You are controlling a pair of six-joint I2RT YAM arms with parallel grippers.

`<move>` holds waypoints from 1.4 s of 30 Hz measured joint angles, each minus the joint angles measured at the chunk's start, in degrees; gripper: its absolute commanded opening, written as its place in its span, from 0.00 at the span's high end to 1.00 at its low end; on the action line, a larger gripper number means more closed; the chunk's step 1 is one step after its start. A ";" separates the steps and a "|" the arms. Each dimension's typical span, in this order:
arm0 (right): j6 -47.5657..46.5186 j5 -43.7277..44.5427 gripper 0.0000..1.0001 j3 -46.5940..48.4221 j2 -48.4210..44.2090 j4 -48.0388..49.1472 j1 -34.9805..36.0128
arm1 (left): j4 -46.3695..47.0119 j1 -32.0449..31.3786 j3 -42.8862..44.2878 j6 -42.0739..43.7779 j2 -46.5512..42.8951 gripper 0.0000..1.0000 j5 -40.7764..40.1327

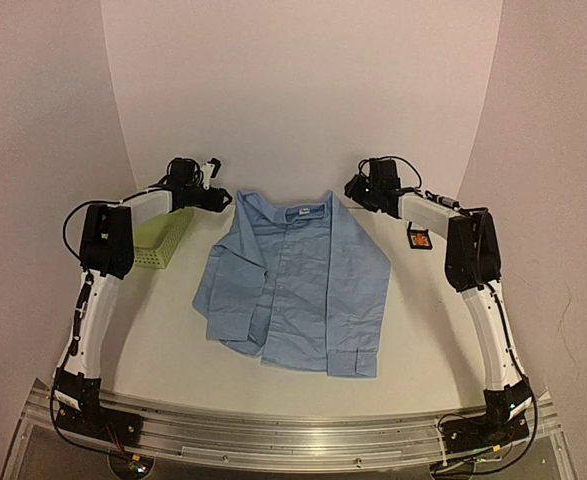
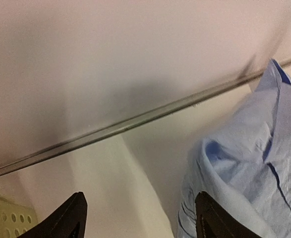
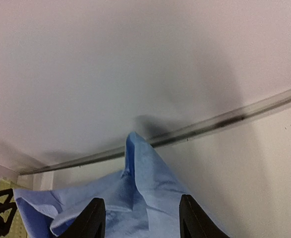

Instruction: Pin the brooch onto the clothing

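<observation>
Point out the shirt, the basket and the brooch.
shirt (image 1: 318, 280), top view, on its chest panel.
basket (image 1: 163, 243), top view, on its perforated wall.
brooch (image 1: 420, 240), top view, on its orange middle.

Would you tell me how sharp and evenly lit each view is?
Top external: fairly sharp and evenly lit, the edges dimmer, the shirt casting little shadow. Left wrist: soft focus, the shirt's edge smeared, a broad shadow on the back wall. Right wrist: also soft, a dark shadow on the back wall behind the shirt's raised peak.
</observation>
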 measured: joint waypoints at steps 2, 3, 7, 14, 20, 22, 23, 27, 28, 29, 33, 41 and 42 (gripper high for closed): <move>-1.74 -0.77 0.47 -3.78 -3.05 -2.26 0.17 | -0.75 -0.28 -4.46 2.99 -3.60 0.21 1.35; -2.88 -1.08 0.47 -5.93 -5.14 -3.43 0.49 | -1.29 -0.61 -5.98 4.33 -5.42 0.21 2.32; -7.38 -2.49 0.50 -15.99 -16.54 -7.56 3.88 | -4.87 -2.80 -11.62 10.39 -15.34 0.30 9.41; -12.08 -5.27 0.46 -37.34 -37.37 -9.18 16.29 | -18.94 -6.23 -27.80 35.86 -39.96 0.48 25.18; -19.73 -6.45 0.37 -53.04 -42.64 -10.73 29.51 | -32.68 -5.81 -49.26 64.44 -52.54 0.39 27.43; -22.67 -5.09 0.31 -57.12 -42.63 -11.80 34.76 | -34.89 -5.72 -56.31 71.30 -52.89 0.34 26.96; -24.45 -4.16 0.27 -58.74 -42.59 -12.68 37.75 | -35.15 -5.68 -59.73 73.85 -52.89 0.33 26.62; -29.92 -0.59 0.23 -59.64 -40.55 -13.72 47.37 | -33.53 -5.70 -69.51 79.50 -53.95 0.30 26.62; -30.78 0.09 0.22 -59.27 -39.74 -13.67 48.68 | -32.32 -5.73 -71.19 80.08 -54.53 0.30 26.65; -31.44 1.09 0.22 -58.67 -38.60 -13.70 49.52 | -30.95 -5.89 -72.65 80.64 -55.33 0.30 26.66; -32.54 5.23 0.24 -56.09 -34.22 -13.47 49.71 | -25.83 -7.12 -76.97 81.48 -58.42 0.31 26.36; -31.85 12.07 0.75 -54.03 -28.71 -13.43 48.82 | -20.47 -8.70 -80.03 79.41 -60.40 0.32 26.27; -31.83 12.50 0.85 -53.85 -28.33 -13.43 48.83 | -20.38 -8.70 -80.52 79.32 -61.17 0.32 26.37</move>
